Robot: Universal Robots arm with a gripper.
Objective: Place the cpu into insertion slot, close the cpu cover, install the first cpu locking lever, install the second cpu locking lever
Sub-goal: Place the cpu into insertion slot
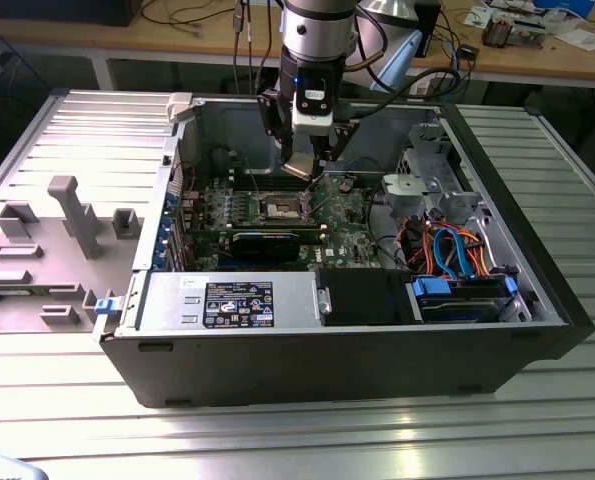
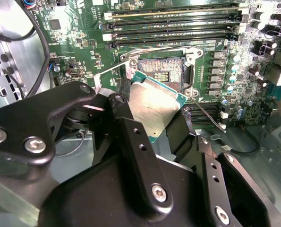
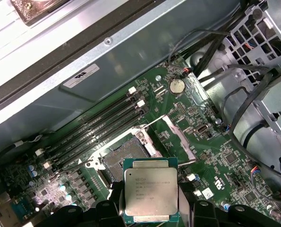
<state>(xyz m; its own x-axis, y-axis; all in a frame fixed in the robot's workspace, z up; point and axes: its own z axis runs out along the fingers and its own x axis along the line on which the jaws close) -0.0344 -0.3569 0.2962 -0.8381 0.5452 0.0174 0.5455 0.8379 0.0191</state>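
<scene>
- The black two-fingered gripper [image 2: 155,116] had its fingers closed on opposite edges of the small square cpu [image 3: 151,194] with a dull silvery metal top — chip held clear of the board.
- The square, silver-rimmed insertion slot [image 1: 284,208] of the green motherboard [image 1: 352,212] lay uncovered, at about six o'clock from the chip in the exterior view.
- The thin silvery cpu cover [image 3: 177,135] stood swung open beside the slot.

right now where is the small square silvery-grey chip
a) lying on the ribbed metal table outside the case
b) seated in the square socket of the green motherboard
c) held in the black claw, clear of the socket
c: the small square silvery-grey chip is gripped at its edges by the black claw, while the square brownish socket on the green motherboard lies bare.
</scene>
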